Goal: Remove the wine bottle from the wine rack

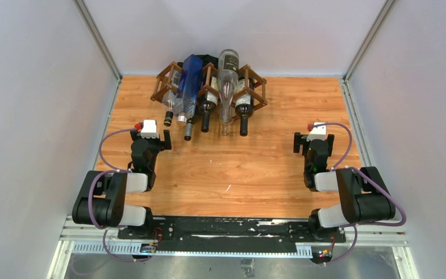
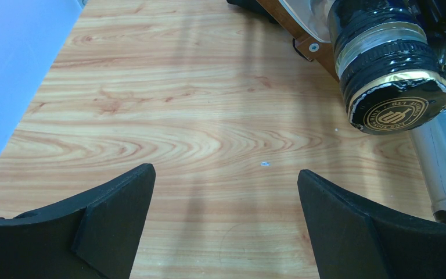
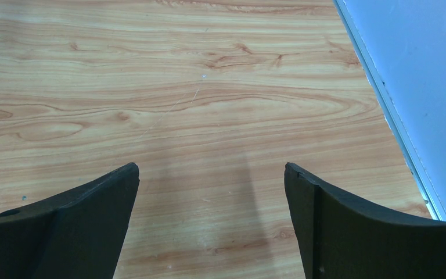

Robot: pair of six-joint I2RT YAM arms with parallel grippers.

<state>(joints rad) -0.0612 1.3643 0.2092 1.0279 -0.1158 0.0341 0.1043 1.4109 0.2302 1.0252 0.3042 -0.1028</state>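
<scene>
The dark brown wooden wine rack stands at the back middle of the table. Several wine bottles lie in it, necks toward me, among them a blue one, a clear one and a dark one. My left gripper is open just in front of the rack's left end, empty. In the left wrist view a black foil-capped bottle top and a silver cap lie ahead to the right of the gripper. My right gripper is open over bare wood, to the right of the rack.
White walls close in the table on the left and right. Something black lies behind the rack. Bare wooden tabletop stretches between the two arms.
</scene>
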